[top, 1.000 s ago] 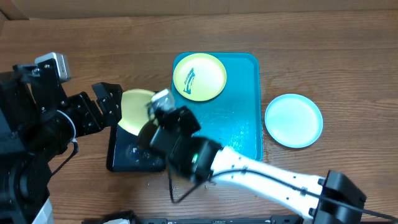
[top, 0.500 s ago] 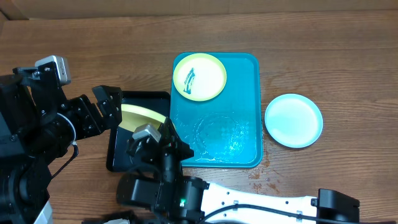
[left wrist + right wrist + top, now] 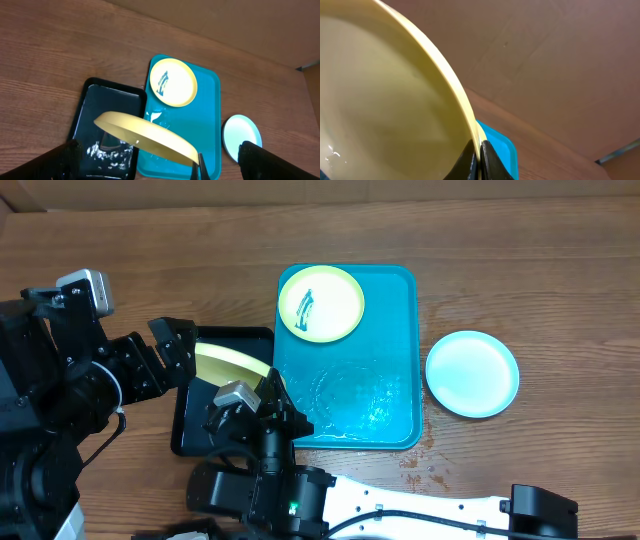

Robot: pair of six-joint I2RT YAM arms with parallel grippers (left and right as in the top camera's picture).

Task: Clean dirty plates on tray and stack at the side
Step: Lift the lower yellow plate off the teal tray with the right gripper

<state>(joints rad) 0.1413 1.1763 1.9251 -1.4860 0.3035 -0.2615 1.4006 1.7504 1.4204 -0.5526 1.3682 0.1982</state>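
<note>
One plate (image 3: 230, 363) — rim pinched by right end effector (image 3: 479, 157) — over black tray (image 3: 192, 425).

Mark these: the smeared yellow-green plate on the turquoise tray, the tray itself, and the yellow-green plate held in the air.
Smeared yellow-green round plate (image 3: 322, 302): overhead, whitish centre.
Turquoise rectangular plastic tray (image 3: 395, 320): overhead, bare floor right of that plate.
Lifted yellow-green round plate (image 3: 145, 135): left wrist, middle of its tilted face.
</note>
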